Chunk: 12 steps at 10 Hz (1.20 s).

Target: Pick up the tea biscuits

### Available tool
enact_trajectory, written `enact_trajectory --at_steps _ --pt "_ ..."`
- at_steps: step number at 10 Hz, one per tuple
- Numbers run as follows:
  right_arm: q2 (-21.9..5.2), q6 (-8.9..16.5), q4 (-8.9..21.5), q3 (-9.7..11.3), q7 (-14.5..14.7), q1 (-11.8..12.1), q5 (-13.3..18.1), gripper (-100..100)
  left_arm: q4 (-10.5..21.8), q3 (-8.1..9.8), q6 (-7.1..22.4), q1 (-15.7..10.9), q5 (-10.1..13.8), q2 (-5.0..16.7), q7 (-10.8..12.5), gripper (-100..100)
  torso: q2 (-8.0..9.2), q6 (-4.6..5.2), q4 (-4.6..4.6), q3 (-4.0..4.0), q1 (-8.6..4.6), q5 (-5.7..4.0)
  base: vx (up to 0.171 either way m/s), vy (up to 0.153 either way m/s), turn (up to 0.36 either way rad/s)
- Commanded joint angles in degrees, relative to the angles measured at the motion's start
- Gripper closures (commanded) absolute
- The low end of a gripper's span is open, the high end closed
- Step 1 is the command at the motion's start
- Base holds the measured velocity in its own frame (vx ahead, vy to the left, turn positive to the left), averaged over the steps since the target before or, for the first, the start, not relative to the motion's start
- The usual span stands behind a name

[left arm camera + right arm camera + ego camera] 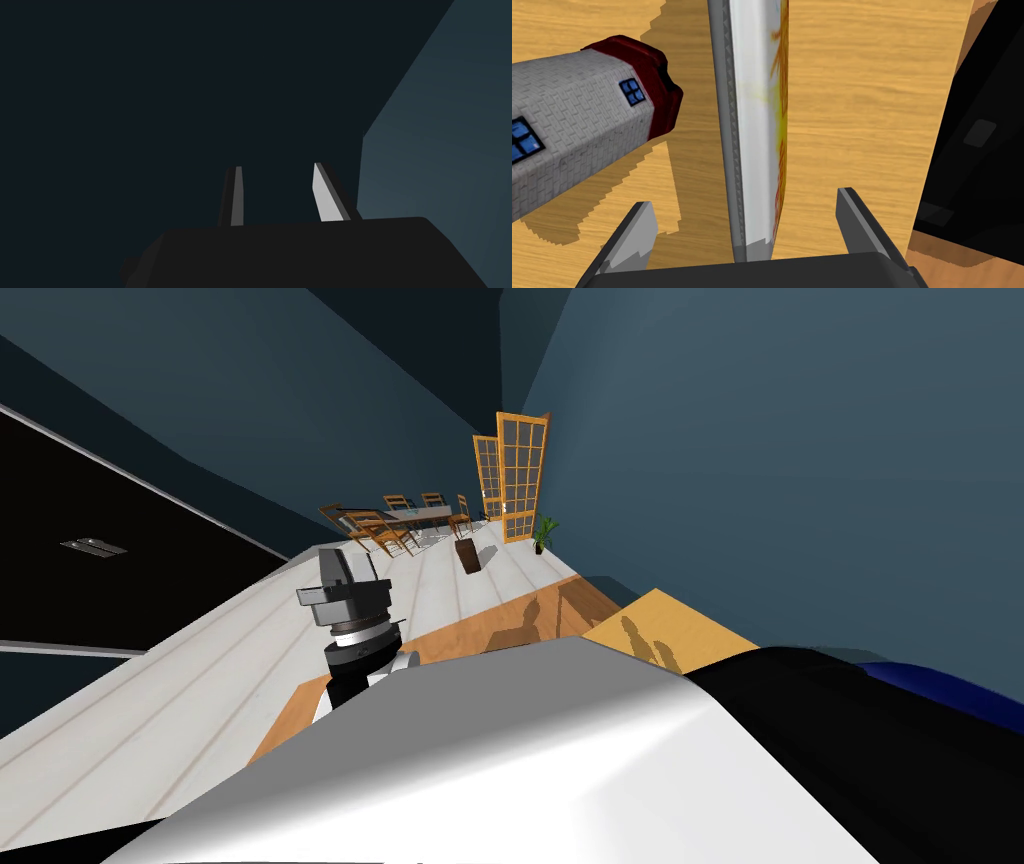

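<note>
The tea biscuits (pixel 752 100) are a thin white packet with orange and yellow print, standing edge-on on a wooden tabletop (pixel 862 100). My right gripper (pixel 744 197) is open and straddles the packet's near end, one finger on each side with a clear gap to both. In the head view my left arm is raised above the wooden surface (pixel 500 628), with its left gripper (pixel 338 560) pointing up. In its wrist view the left gripper (pixel 276 166) holds nothing, and its fingers stand apart.
A white brick-patterned toy house with a red roof (pixel 577 120) lies close beside the packet, near one right finger. A black object (pixel 977 150) borders the tabletop on the other side. Far off stand a dining table with chairs (pixel 400 523), wooden doors (pixel 520 478) and a brown bin (pixel 467 556).
</note>
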Motion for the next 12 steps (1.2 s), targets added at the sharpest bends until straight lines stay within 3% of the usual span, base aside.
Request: enact_trajectory --at_steps 1,2,3,7,8,9,10,11,12 --pt "-0.09 -0.03 0.67 0.22 -1.91 -0.63 0.19 -100 0.00 0.00 0.00 0.00 0.00 0.00 0.00 0 0.00 0.00 0.00 0.00 0.00 0.00 -0.047 0.043 -0.031" --pt "-0.25 0.26 -0.36 0.25 -1.55 -0.02 0.16 -100 0.00 0.01 0.00 0.01 0.00 0.01 0.00 0 -0.28 0.03 -0.06 -0.16 -0.20 -0.04 -0.010 0.011 -0.015" --pt "-0.28 0.40 -0.47 0.28 -1.91 0.03 0.17 100 0.00 0.01 0.00 0.02 0.00 0.01 0.00 0 -0.46 0.00 -0.11 -0.27 -0.33 -0.07 -0.006 0.004 0.001" --pt "-0.39 0.39 -0.44 0.26 -1.84 0.03 0.18 100 0.00 0.01 0.00 0.02 0.00 0.01 0.00 0 -0.56 0.04 -0.12 -0.33 -0.54 -0.24 0.000 0.000 0.000" --pt "-0.38 0.40 -0.44 0.26 -1.84 0.03 0.18 0 0.00 0.01 0.00 0.02 0.00 0.01 0.00 0 -0.56 0.04 -0.12 -0.33 -0.54 -0.24 0.000 0.000 0.000" --pt "0.05 0.79 -2.72 -1.29 1.03 2.71 -1.26 100 0.00 0.01 0.00 0.02 0.00 0.01 0.00 0 -0.56 0.04 -0.13 -0.33 -0.53 -0.23 0.138 -0.071 -0.259" --pt "0.05 0.79 -2.72 -1.29 2.02 2.71 -1.26 100 -0.01 0.03 -0.01 0.04 0.00 0.02 0.00 0 -0.88 0.23 -0.22 -0.51 -0.74 -0.30 0.189 -0.107 -0.238" --pt "0.19 1.61 -6.12 -2.81 3.39 5.56 -2.72 100 -0.01 0.03 -0.01 0.04 0.00 0.02 0.00 0 -1.09 0.12 -0.25 -0.63 -0.91 -0.32 0.208 -0.139 -0.311" --pt "0.19 1.61 -6.12 -2.81 5.08 6.04 -2.72 100 -0.01 0.03 -0.01 0.05 0.01 0.02 0.00 0 -1.22 0.18 -0.28 -0.71 -1.04 -0.34 0.154 -0.090 -0.131"
